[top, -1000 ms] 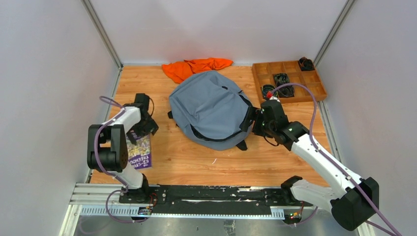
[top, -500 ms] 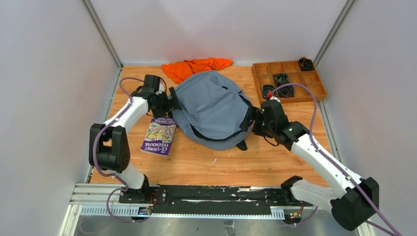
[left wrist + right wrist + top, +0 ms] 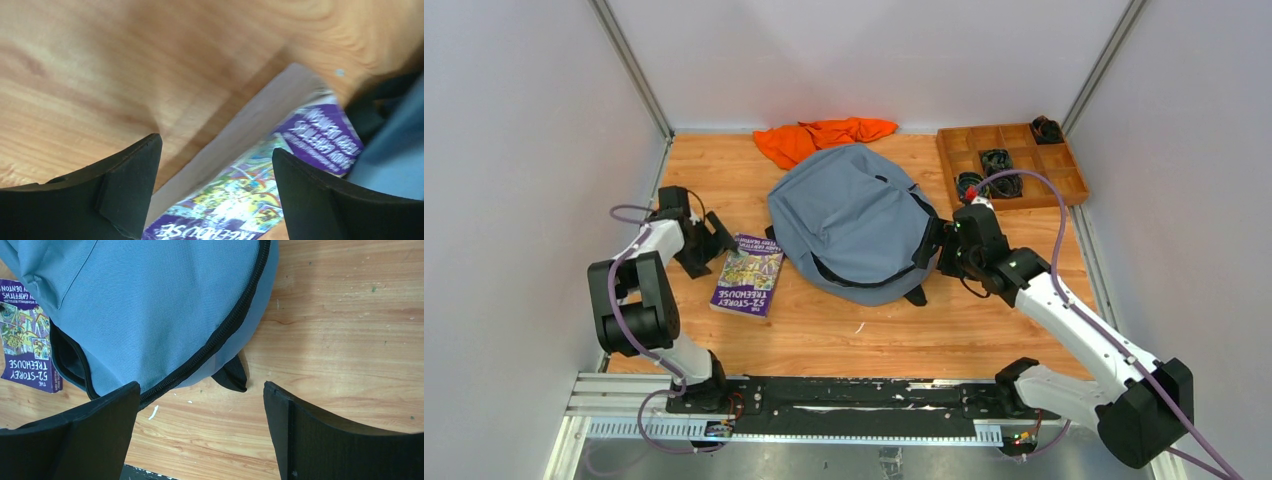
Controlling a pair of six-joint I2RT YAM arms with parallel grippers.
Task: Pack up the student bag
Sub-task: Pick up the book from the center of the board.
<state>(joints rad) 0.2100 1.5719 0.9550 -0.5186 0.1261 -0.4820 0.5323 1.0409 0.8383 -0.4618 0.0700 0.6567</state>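
The left end effector (image 3: pixel 716 235) hangs low over the worktop (image 3: pixel 824 335) near the left wall. In the left wrist view its fingers (image 3: pixel 130 185) stand wide apart and hold nothing. Just to its right lies a purple book (image 3: pixel 749 273), flat on the wood, with its long axis running from the far side to the near side and leaning a little. The far corner of the book is just beside the left edge of the student bag (image 3: pixel 854 215); I cannot tell if they touch.

The bag lies in the middle of the worktop, with an orange cloth (image 3: pixel 824 138) behind it. Its dark open zipper mouth (image 3: pixel 854 282) is on the near side.

The right end effector (image 3: pixel 944 245) is at the right edge of the bag, also spread open and empty. A wooden tray (image 3: pixel 1064 185) stands at the far right.

The left arm is much nearer to the book, so I judge the next grasp is its work.
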